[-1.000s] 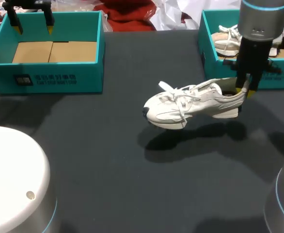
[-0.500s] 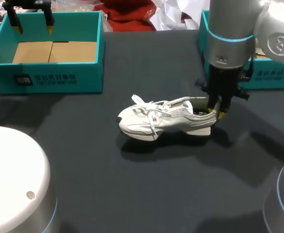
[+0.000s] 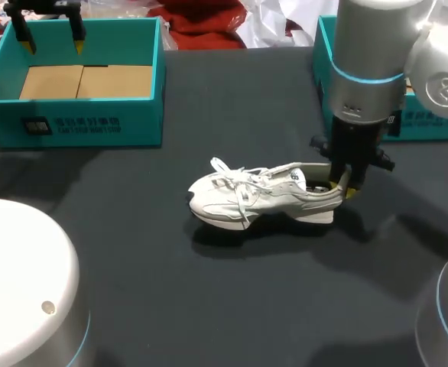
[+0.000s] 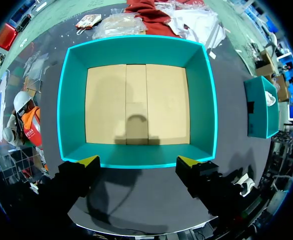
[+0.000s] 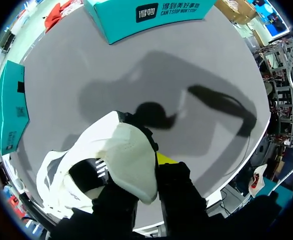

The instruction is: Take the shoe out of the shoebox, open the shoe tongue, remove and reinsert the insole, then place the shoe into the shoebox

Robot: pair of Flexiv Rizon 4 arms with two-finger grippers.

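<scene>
My right gripper (image 3: 341, 186) is clamped on the heel of the white shoe (image 3: 258, 195). My left gripper (image 4: 138, 161) is spread wide, holding nothing, with the shoebox (image 4: 207, 100) beneath it.

The right arm (image 3: 369, 69) is covering most of the shoebox (image 3: 430, 124) in the upper right of the head view, so its inside isn't showing. The right gripper (image 3: 345, 185) is hiding the heel end of the shoe (image 3: 254, 195), and in the wrist view the heel is blocking one yellow tip. The top edge is cutting off the left gripper (image 3: 53, 38), upper left.
</scene>
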